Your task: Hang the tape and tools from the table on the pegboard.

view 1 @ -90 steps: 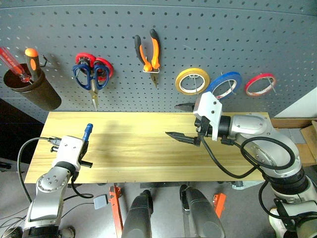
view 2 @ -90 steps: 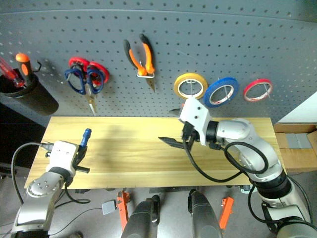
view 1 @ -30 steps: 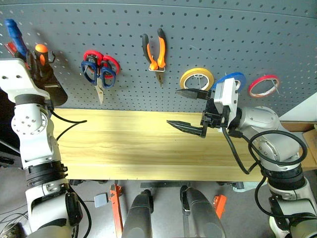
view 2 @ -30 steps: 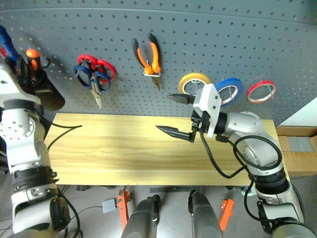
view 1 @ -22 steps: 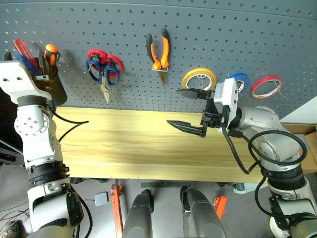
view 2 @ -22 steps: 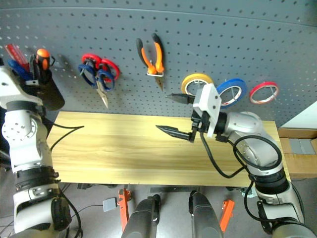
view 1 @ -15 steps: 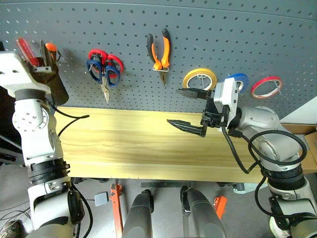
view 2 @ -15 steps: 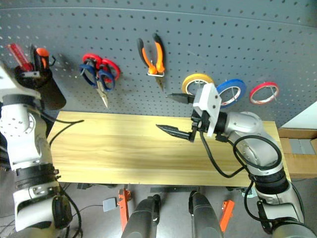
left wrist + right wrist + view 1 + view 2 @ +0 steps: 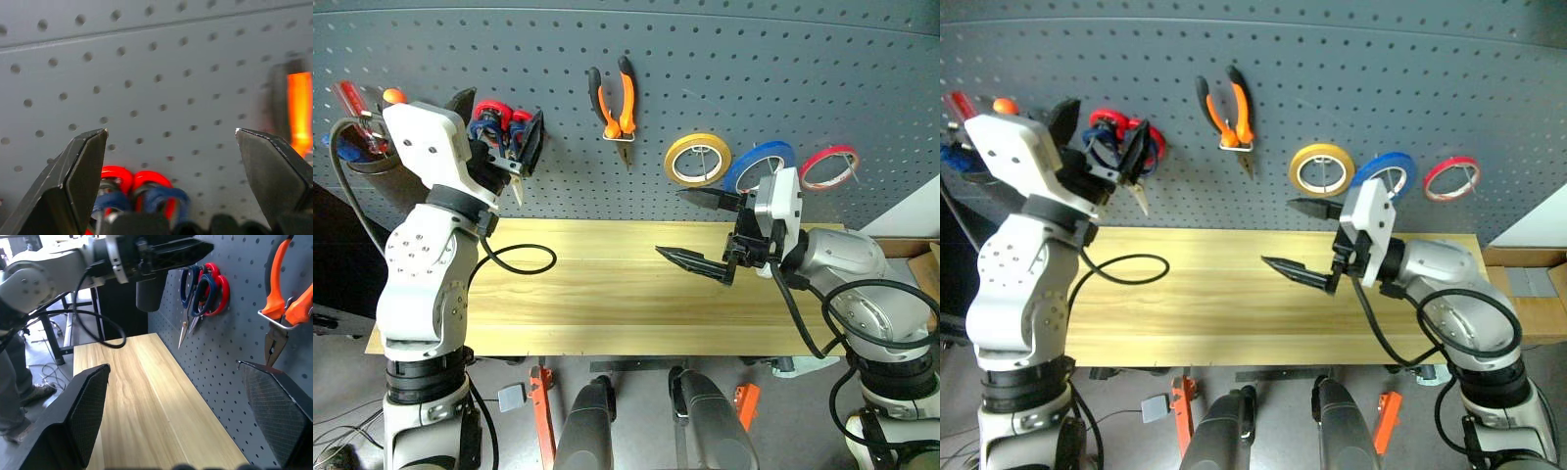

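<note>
Both my grippers spread wide and empty, the tools up on the board.

Over the bare table (image 9: 607, 294) my right gripper (image 9: 698, 230) hangs, jaws apart. My left gripper (image 9: 499, 122) gapes before the blue-handled scissors (image 9: 494, 137). On the pegboard (image 9: 724, 69) behind hang the pliers (image 9: 615, 98) and the blue tape (image 9: 759, 164); the blue screwdriver (image 9: 352, 152) sits in the dark cup (image 9: 372, 166).

Bare light wooden table (image 9: 597, 304)
</note>
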